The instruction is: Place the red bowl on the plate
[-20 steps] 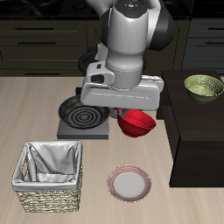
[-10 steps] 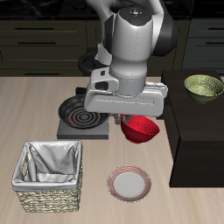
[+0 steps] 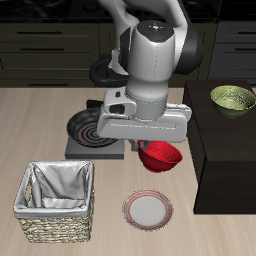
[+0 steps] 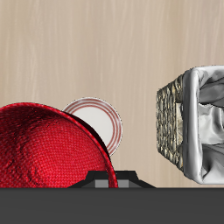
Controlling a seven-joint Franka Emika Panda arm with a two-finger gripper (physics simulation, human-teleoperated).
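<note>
The red bowl (image 3: 161, 156) is small, bright red and finely textured. It hangs tilted under my gripper (image 3: 148, 146), which is shut on its rim, above the table and a little behind the plate (image 3: 147, 209). The plate is flat and round with a pinkish-red rim and pale centre, near the table's front edge. In the wrist view the red bowl (image 4: 48, 149) fills the near field and partly covers the plate (image 4: 98, 122) below it. My fingertips show at the bowl's rim.
A woven basket with grey cloth lining (image 3: 57, 203) stands beside the plate; it also shows in the wrist view (image 4: 192, 122). A black frying pan with spiral rings (image 3: 92, 130) sits farther back. An olive-green bowl (image 3: 233, 98) rests on a dark raised cabinet (image 3: 225, 150).
My gripper has carried the red bowl toward the table's front edge, closer to the plate, and a little lower. Nothing else has moved.
</note>
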